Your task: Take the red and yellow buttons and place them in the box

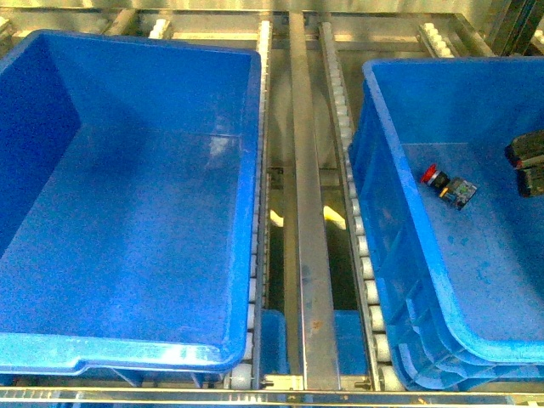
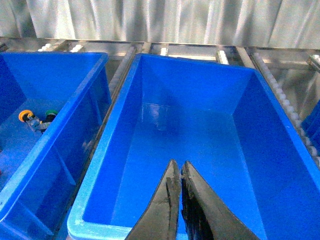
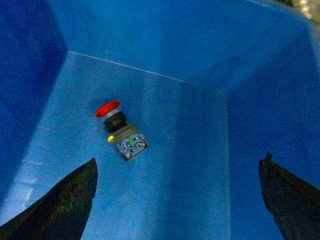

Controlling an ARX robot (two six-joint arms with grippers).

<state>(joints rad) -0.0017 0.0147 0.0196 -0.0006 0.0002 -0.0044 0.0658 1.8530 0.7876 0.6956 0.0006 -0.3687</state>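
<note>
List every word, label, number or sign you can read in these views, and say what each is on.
No readable text in any view.
Red button: small marks on its grey contact block, too blurred to read.
Yellow-capped switch and green-capped switch: too small to read.
Left bin and right bin: walls and rims show no print.

Bright overhead light washes out the far metal rails [image 1: 297, 21]; pale glare patches the floor of the left bin [image 1: 217, 149]; right wrist view dimmer, grainy, the red button [image 3: 120, 131] soft.
</note>
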